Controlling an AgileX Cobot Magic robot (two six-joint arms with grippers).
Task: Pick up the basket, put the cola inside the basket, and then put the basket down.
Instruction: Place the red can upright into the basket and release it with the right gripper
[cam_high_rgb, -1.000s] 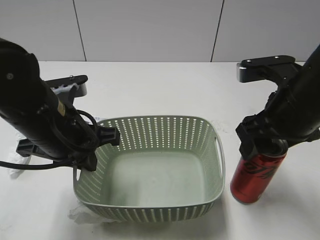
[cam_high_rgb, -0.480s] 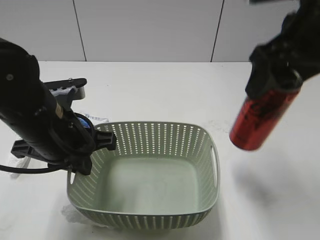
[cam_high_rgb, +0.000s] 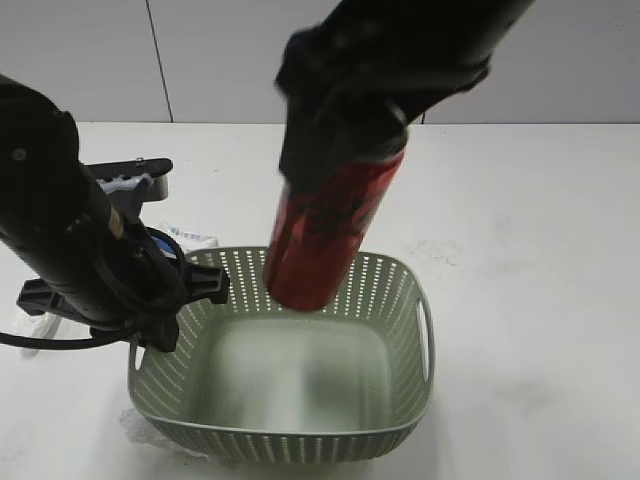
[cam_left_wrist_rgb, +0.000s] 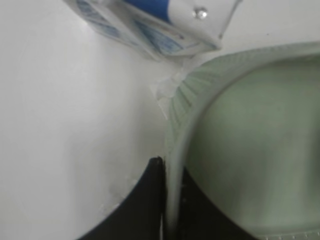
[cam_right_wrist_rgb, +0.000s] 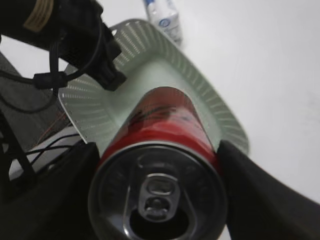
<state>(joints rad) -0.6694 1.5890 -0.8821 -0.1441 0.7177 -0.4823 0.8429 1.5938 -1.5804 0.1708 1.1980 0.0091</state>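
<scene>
Your right pincer (cam_right_wrist_rgb: 159, 165) grips the cola (cam_high_rgb: 325, 235) near its top, one finger on each side, and the can hangs tilted above the back half of the basket (cam_high_rgb: 395, 425). Your left pincer (cam_left_wrist_rgb: 169, 200) is closed over the basket's left rim, one finger outside and one inside the wall.

I think the main danger is the tilt: if you let go now, the can will probably fall on its side and roll, or strike the back wall. A hard landing could also pull the thin rim out of the left grip. The milk carton (cam_left_wrist_rgb: 145, 25) lies just beside the basket's corner on the counter (cam_high_rgb: 540, 250), so sliding the basket could push it.

Half a second ago the cola was high on the right, outside the basket; now it is over the inside. The basket has also shifted slightly left.
</scene>
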